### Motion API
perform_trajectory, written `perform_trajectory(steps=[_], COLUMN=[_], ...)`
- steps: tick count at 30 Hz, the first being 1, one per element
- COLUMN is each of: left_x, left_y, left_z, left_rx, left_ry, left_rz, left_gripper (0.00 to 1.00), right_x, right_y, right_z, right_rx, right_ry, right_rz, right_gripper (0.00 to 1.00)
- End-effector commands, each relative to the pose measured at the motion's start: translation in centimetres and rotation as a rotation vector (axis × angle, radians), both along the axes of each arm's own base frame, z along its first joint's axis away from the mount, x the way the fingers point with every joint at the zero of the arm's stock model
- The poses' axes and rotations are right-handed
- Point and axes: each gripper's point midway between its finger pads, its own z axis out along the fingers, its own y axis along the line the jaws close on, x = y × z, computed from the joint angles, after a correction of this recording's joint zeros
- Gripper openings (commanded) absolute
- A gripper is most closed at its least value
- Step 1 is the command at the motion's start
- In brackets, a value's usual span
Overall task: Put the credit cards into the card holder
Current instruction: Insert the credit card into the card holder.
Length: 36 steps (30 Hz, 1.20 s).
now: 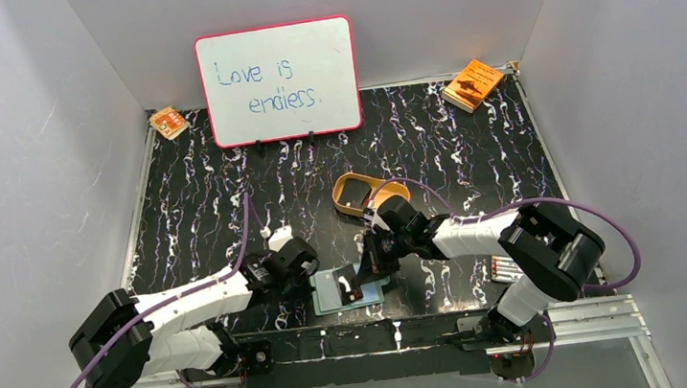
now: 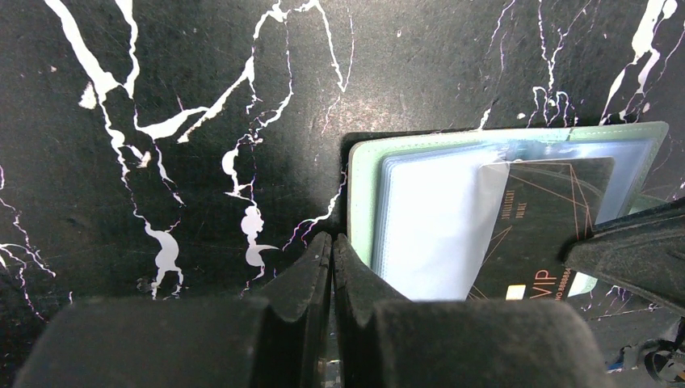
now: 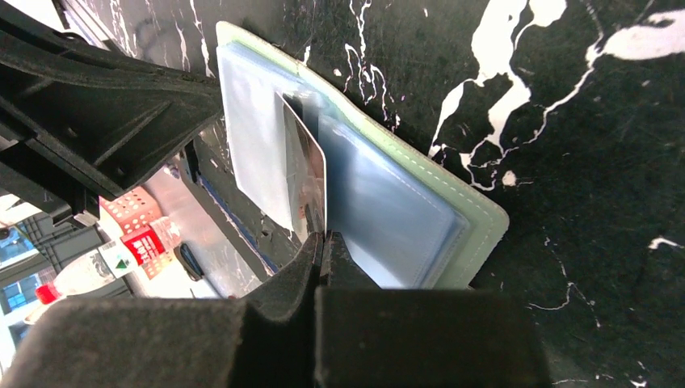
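The card holder (image 1: 333, 293) lies open near the table's front edge, its pale blue pockets facing up. It also shows in the left wrist view (image 2: 428, 218) and the right wrist view (image 3: 404, 210). My right gripper (image 1: 371, 266) (image 3: 323, 236) is shut on a black credit card (image 2: 541, 218) marked VIP. The card (image 3: 307, 174) stands tilted with its far end inside a clear pocket. My left gripper (image 1: 313, 272) (image 2: 332, 241) is shut and holds nothing, with its tips down at the holder's left edge.
A tan-gold oval tray (image 1: 359, 193) sits just behind the right gripper. A whiteboard (image 1: 278, 80) stands at the back, with orange booklets at the back right (image 1: 472, 84) and back left (image 1: 169, 123). A small striped object (image 1: 503, 267) lies by the right arm's base.
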Motion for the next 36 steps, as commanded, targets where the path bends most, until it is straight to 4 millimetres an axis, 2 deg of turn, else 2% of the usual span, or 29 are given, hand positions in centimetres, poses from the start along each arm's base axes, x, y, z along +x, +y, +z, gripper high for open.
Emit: perform_trajectory(steps=[1, 5, 22, 36], left_x=[-1.8, -1.8, -1.8, -2.0], left_y=[2.2, 2.3, 2.1, 1.9], left_z=[-2.1, -2.1, -2.3, -2.3], left_rx=[0.097, 0.096, 0.084, 0.066], left_ry=[0.076, 0.076, 0.078, 0.082], left_rz=[-0.013, -0.012, 0.001, 0.003], left_gripper=[0.03, 0.03, 0.03, 0.02], right_x=[1.9, 1.7, 0.0, -0.6], right_y=[0.2, 0.0, 1.4, 2.5], right_z=[0.4, 0.3, 0.7, -0.1], right_rx=[-0.026, -0.022, 0.089, 0.064], right_ry=[-0.066, -0.055, 0.098, 0.131], right_rz=[-0.041, -0.044, -0.083, -0.061], right_gripper=[0.00, 0.00, 0.00, 0.00])
